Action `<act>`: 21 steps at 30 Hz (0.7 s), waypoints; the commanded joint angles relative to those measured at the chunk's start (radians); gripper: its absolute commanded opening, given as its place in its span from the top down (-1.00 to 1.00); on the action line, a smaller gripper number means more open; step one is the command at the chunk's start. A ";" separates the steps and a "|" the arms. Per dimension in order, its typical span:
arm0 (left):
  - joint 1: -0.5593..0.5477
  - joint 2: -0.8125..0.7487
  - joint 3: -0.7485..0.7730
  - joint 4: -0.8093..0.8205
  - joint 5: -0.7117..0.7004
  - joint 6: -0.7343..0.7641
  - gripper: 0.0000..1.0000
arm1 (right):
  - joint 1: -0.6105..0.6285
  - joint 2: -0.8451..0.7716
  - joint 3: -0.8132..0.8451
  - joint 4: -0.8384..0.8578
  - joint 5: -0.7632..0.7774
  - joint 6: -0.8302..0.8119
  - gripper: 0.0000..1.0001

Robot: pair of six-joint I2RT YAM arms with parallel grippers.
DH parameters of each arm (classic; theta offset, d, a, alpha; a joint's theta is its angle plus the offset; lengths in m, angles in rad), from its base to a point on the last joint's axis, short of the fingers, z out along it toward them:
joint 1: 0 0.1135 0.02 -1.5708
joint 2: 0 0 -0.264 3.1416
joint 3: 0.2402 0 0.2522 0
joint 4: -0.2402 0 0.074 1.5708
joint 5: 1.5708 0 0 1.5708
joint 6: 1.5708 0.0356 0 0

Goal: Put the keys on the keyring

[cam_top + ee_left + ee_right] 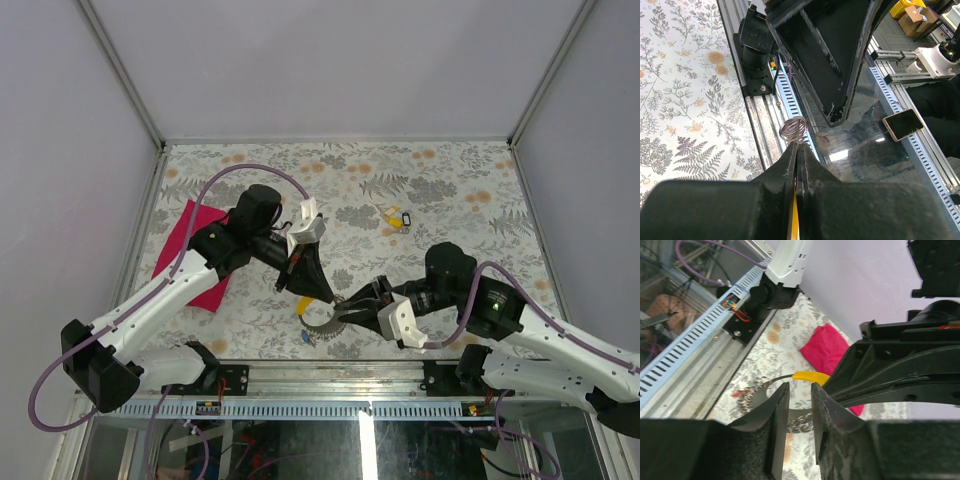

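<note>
Near table edge [250, 357], ring [320, 322] clamped in left gripper, yellow key [810, 376] close by: line hole onto coil end.

Floral table [450, 175]: pink cloth [185, 245], keys [394, 217]

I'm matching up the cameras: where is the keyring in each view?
Top external: keyring low centre, near the front edge.
Left wrist: keyring at centre.
Right wrist: keyring lower left.
Shared landmark: the yellow key, close to it in all three.
</note>
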 commanded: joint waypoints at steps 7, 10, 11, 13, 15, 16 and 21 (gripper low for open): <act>0.006 -0.004 0.038 0.035 0.014 0.017 1.00 | 0.006 -0.085 0.005 0.070 0.104 -0.023 0.17; 0.006 -0.001 0.040 0.034 0.015 0.017 1.00 | 0.005 -0.077 0.003 0.050 0.115 -0.030 0.17; 0.006 -0.002 0.039 0.034 0.016 0.016 1.00 | 0.005 -0.073 0.002 0.042 0.116 -0.033 0.17; 0.005 -0.004 0.038 0.033 0.016 0.017 1.00 | 0.006 -0.069 0.003 0.029 0.122 -0.041 0.17; 0.006 -0.005 0.038 0.030 0.014 0.019 1.00 | 0.005 -0.064 0.002 0.022 0.130 -0.043 0.18; 0.006 -0.006 0.038 0.029 0.014 0.019 1.00 | 0.005 -0.061 0.002 0.022 0.131 -0.040 0.19; 0.006 -0.005 0.036 0.029 0.013 0.022 1.00 | 0.005 -0.041 0.000 0.040 0.137 -0.019 0.25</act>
